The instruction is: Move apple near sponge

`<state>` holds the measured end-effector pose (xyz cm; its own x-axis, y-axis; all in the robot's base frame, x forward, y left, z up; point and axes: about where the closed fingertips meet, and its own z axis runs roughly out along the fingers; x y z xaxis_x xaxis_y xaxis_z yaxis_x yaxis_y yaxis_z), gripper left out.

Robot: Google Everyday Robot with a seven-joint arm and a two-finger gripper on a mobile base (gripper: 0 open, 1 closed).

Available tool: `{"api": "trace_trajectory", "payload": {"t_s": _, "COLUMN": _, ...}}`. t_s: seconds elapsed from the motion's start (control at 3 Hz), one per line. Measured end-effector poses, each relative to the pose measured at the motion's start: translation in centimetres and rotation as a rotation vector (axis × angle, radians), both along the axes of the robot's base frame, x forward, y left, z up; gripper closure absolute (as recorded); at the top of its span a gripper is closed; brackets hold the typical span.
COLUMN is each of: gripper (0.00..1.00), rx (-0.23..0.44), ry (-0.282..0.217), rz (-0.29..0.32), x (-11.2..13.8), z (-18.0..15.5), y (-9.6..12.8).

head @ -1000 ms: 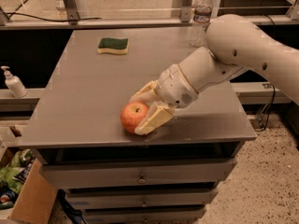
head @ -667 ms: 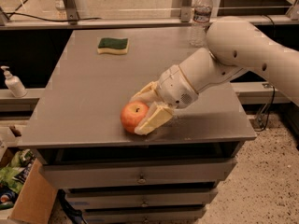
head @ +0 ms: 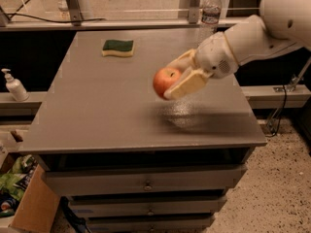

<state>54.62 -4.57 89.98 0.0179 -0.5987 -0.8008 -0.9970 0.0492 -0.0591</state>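
The red-orange apple [head: 164, 80] is held in the air above the middle of the grey table [head: 97, 110], its shadow on the surface below. My gripper [head: 176, 75] is shut on the apple, with one cream finger [head: 187, 84] on its near side and the other behind it. The white arm reaches in from the right. The sponge [head: 118, 47], dark green on top with a yellow body, lies flat at the table's far side, up and to the left of the apple, well apart from it.
A clear water bottle [head: 211, 8] stands on the table's far right corner. A soap dispenser [head: 13, 85] sits on a shelf at the left. A cardboard box [head: 29, 208] stands on the floor at lower left. Drawers sit under the table top.
The apple was resting on the table near the front edge in my gripper. It is now lifted off the surface and carried back and to the right.
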Motion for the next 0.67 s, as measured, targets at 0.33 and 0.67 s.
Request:
{"api": "trace_trajectory", "payload": {"t_s": 0.33, "gripper": 1.00, "rx": 0.008, "ry": -0.030, "rz": -0.018, "x": 0.76, "z": 1.59, "y": -0.42}}
{"api": "trace_trajectory", "payload": {"t_s": 0.67, "gripper": 1.00, "rx": 0.010, "ry": -0.031, "rz": -0.018, "x": 0.81, "z": 1.61, "y": -0.34}}
